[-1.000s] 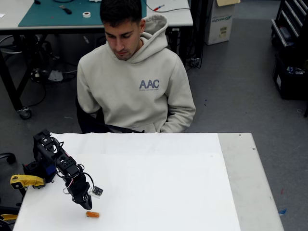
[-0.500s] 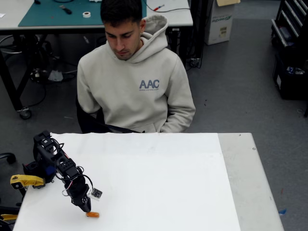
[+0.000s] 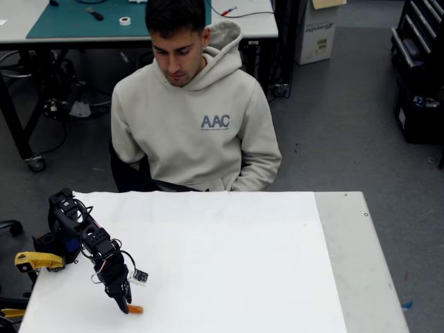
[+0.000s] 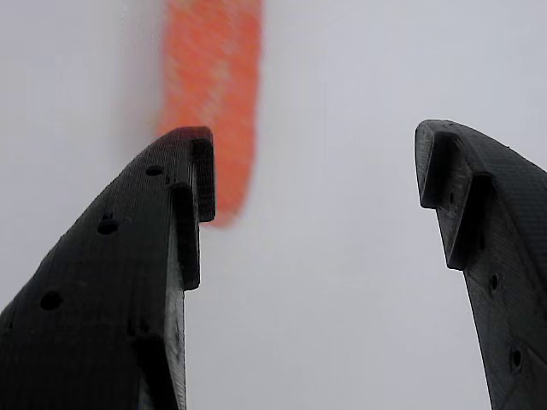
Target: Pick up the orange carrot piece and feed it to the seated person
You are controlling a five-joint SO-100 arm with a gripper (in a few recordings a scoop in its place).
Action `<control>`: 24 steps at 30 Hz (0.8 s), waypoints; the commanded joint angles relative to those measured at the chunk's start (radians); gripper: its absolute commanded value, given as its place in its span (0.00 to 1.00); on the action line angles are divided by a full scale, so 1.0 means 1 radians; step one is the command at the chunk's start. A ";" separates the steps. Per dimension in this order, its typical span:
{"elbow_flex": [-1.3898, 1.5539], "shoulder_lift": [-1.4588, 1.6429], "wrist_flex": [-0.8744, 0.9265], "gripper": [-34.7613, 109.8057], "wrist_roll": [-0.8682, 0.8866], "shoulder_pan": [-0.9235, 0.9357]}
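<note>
The orange carrot piece [image 3: 134, 309] lies on the white table near its front left corner. My black gripper [image 3: 124, 306] reaches down right beside it, its tip touching or nearly touching the carrot's left end. In the wrist view the gripper [image 4: 314, 166] is open, with the blurred carrot piece [image 4: 214, 94] lying just ahead of the left finger [image 4: 171, 222], partly between the two fingers. The seated person [image 3: 194, 118] in a beige hooded sweatshirt sits behind the table's far edge, looking down.
The arm's base [image 3: 59, 232] with a yellow part [image 3: 38, 261] stands at the table's left edge. A bare grey strip [image 3: 354, 263] runs along the table's right side. Behind the person stands a workbench [image 3: 76, 17] with small tools.
My gripper has dropped lower and swung slightly left toward the carrot piece, closing in on its left end. The carrot and the person have stayed put.
</note>
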 commanded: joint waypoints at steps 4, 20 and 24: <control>-0.048 0.029 0.014 0.37 -0.006 -0.002; 0.040 0.028 0.000 0.37 -0.017 0.011; 0.041 0.028 0.000 0.37 -0.017 0.014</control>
